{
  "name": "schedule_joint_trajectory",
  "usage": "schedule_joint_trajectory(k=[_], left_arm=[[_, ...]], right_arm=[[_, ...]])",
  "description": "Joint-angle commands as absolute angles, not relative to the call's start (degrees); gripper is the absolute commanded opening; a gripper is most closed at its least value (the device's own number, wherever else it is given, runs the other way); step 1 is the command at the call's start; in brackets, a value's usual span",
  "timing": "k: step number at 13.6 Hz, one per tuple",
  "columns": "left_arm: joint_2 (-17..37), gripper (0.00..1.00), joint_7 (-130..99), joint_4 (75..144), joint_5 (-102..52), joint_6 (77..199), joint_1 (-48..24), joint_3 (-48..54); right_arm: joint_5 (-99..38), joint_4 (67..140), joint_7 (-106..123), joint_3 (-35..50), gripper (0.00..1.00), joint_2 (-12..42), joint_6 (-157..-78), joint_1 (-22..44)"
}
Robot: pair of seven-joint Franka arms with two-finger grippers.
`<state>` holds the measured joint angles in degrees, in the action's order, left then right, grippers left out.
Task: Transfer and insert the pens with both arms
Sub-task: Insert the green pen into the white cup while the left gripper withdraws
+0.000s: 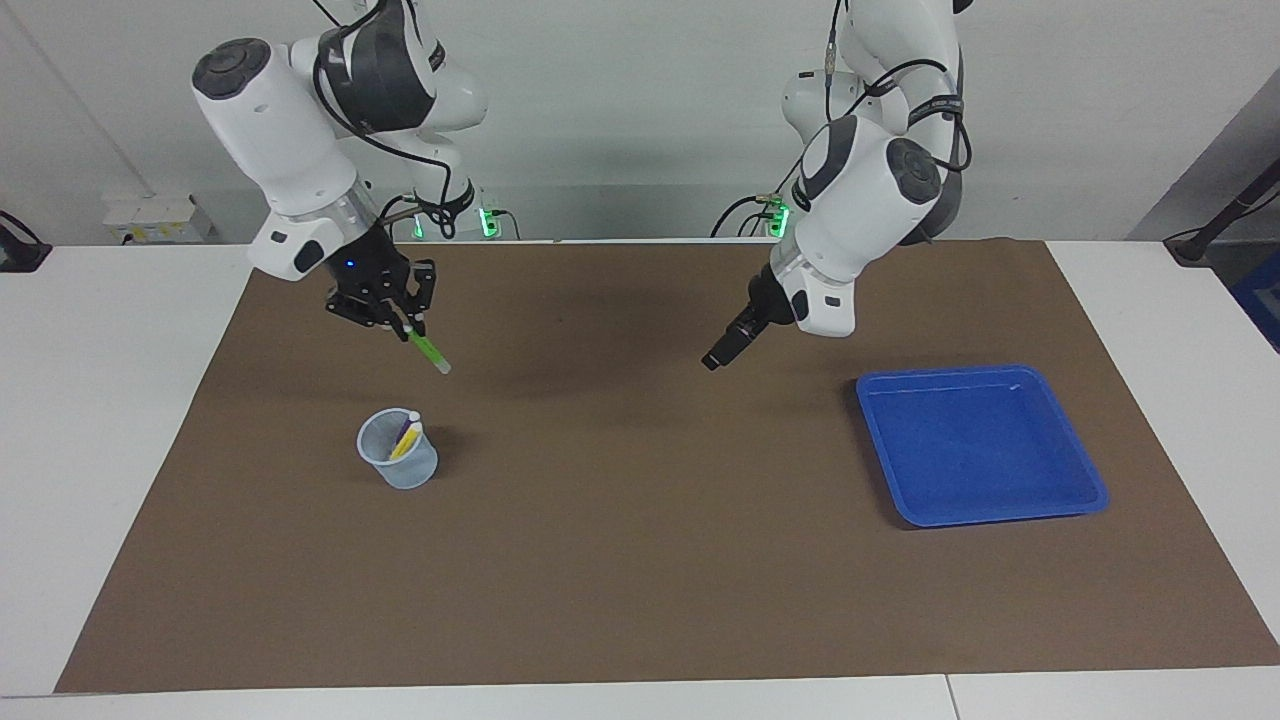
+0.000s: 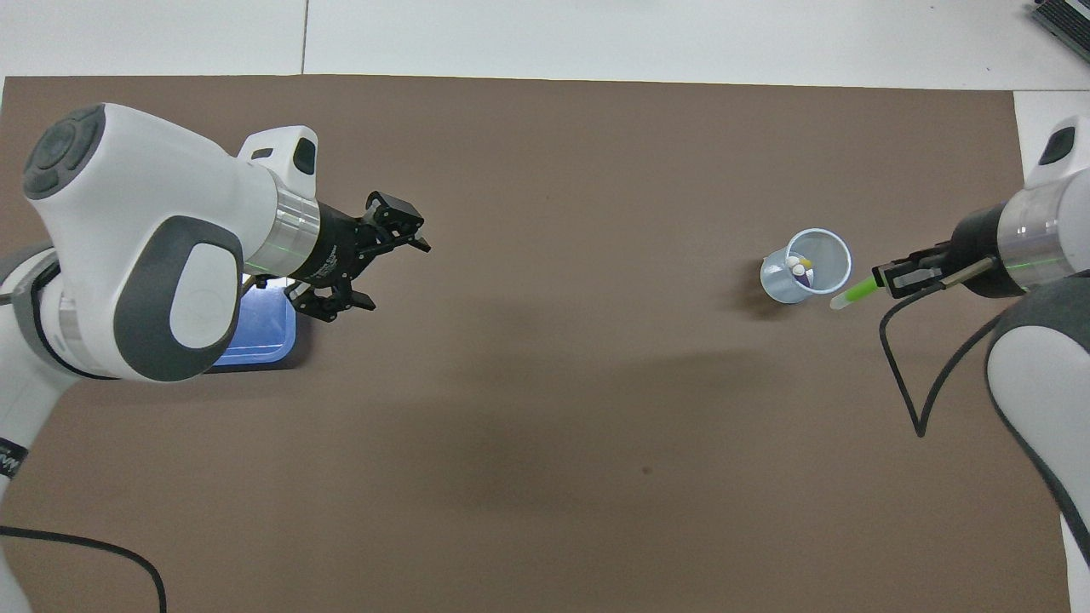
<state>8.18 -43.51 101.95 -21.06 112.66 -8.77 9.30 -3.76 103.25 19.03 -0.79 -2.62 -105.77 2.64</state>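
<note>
Facing view: I'm seeing my right gripper [image 1: 405, 322], upper left, pinching the thin green pen [image 1: 428, 351], pale tip slanting down-right above the translucent cup [image 1: 398, 463].

Overhead view: the left gripper [image 2: 387, 277] is gaping empty, centre-left.

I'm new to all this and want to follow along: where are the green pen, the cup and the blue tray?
green pen [image 1: 428, 351], facing view, middle of its green barrel.
cup [image 1: 400, 470], facing view, its outer wall.
blue tray [image 1: 1085, 480], facing view, its rim toward the left arm's end.
</note>
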Motion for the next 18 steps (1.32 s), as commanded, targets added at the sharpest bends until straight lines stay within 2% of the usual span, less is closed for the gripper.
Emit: schedule_joint_trajectory(k=[1,9,16,18], left_arm=[[6.8,1.00,-27.2,102.2,-10.9,111.4,-6.2,9.6],[5.4,1.00,7.0,97.6,2.5,111.0,2.6,9.6],[-3.8,1.00,12.3,97.6,2.6,94.8,3.5,7.9],[-4.9,1.00,12.2,97.6,2.5,90.9,3.6,7.6]], right_arm=[[-0.9,102.7,22.2,0.0,0.00,-2.0,-107.5,1.2],[0.8,104.2,22.2,0.1,0.00,2.7,-116.8,1.8],[0.8,108.5,21.4,0.1,0.00,4.6,-121.8,1.9],[0.7,109.1,20.4,0.1,0.00,5.2,-122.4,1.9]])
